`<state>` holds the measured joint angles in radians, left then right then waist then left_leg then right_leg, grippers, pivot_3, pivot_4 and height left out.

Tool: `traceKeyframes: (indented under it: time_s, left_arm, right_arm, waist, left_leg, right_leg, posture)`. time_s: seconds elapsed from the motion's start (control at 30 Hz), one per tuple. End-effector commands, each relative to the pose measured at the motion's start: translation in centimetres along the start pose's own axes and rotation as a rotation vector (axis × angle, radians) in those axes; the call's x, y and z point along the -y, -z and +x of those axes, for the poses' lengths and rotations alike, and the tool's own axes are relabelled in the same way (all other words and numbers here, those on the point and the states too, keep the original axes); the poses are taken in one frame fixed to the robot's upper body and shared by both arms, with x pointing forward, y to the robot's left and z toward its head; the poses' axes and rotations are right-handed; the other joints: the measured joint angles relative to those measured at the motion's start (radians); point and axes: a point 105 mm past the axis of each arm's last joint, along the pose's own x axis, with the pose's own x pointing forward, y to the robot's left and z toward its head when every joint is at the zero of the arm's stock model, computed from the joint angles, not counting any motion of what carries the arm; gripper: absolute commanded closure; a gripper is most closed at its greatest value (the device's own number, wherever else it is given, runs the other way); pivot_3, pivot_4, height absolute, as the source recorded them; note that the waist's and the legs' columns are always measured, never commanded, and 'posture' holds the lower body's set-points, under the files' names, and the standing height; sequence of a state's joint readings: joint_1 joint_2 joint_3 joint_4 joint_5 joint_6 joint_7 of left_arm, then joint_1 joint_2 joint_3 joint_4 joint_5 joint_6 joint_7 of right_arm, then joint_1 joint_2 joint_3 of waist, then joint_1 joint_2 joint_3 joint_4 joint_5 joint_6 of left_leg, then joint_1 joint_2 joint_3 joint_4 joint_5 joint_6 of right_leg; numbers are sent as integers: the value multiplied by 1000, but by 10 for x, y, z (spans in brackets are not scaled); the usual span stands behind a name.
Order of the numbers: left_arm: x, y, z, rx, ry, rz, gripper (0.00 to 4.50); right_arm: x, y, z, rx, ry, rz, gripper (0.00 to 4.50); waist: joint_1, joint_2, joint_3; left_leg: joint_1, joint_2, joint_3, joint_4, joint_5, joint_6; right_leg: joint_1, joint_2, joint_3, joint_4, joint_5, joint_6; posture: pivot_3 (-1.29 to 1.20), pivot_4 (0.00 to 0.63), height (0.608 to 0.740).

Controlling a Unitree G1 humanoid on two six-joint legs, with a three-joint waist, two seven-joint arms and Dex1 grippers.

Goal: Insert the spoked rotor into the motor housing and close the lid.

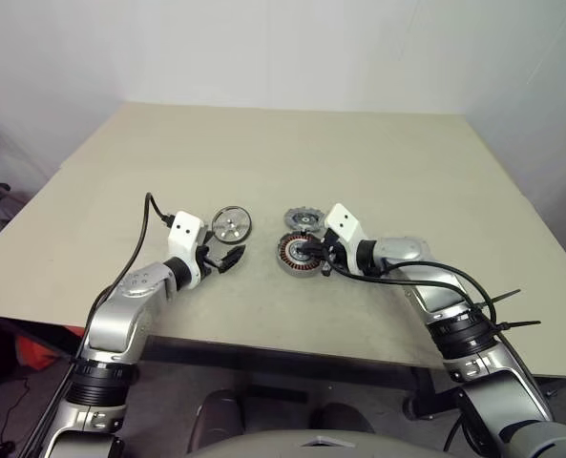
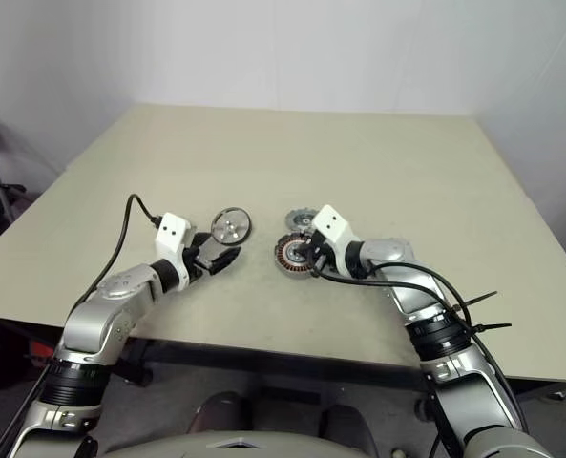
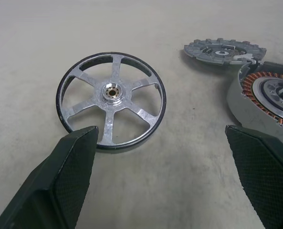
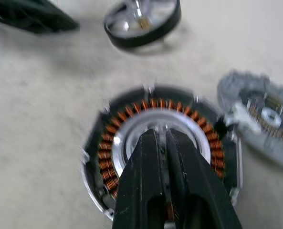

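Spoked rotor (image 3: 111, 99): one; motor housing (image 4: 160, 148): one; lid (image 3: 225, 50): one.

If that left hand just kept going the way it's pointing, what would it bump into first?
Probably the spoked rotor: it sits tilted on the table just ahead of the open left gripper, nearer one of its fingers.

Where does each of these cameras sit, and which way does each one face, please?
Left and right eye views: on the head, looking forward and down over both arms at the table.
Left wrist view: along the open left gripper toward the spoked rotor.
Right wrist view: along the shut right gripper, over the motor housing.
Shared: both wrist views show the rotor, housing and lid.
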<state>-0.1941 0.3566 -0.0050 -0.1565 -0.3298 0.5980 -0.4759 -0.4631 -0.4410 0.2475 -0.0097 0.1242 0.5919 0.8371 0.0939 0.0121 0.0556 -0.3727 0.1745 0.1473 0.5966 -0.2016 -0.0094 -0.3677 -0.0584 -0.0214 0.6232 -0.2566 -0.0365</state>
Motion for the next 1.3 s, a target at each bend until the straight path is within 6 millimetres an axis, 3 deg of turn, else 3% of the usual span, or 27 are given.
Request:
traceKeyframes:
  time_s: [0.03,0.3,0.5,0.77,0.93,1.17,1.3]
  left_arm:
    - [1,-10,-1,38,1,25,0]
    - [0,-10,-2,35,-2,24,0]
    - [-1,-10,-2,34,-7,25,0]
    - [-3,-10,-3,33,-13,26,0]
    - [-2,-10,-2,33,-11,25,0]
    - [-1,-8,-1,27,-6,24,0]
    - [0,-10,0,30,0,27,0]
  right_arm:
    - [2,-21,-7,61,0,-42,4285]
    - [7,-17,-2,49,12,-21,4285]
    - [12,1,9,1,36,9,4285]
    - [24,2,12,0,78,13,4285]
    - [24,-2,9,22,75,9,4285]
    - [12,-37,-2,174,5,-6,4285]
    - [9,-38,-4,170,-8,-13,4285]
  waist:
    - [0,0,0]
    - [0,0,0]
    - [-1,0,0]
    - [-1,0,0]
    - [-1,0,0]
    - [0,0,0]
    - [0,0,0]
  left_leg:
    - [0,0,0,0,0,0]
    - [0,0,0,0,0,0]
    - [0,0,0,0,0,0]
    - [1,0,0,0,0,0]
    - [0,0,0,0,0,0]
    - [0,0,0,0,0,0]
    - [0,0,0,0,0,0]
  right_leg:
    - [0,0,0,0,0,0]
    - [0,0,0,0,0,0]
    - [0,0,0,0,0,0]
    - [1,0,0,0,0,0]
    - [0,0,0,0,0,0]
    - [0,0,0,0,0,0]
    - [0,0,0,0,0,0]
  posture:
    - [0,0,740]
    - [0,0,740]
    - [0,0,740]
    - [0,0,740]
    - [0,0,740]
    - [0,0,740]
    - [0,0,740]
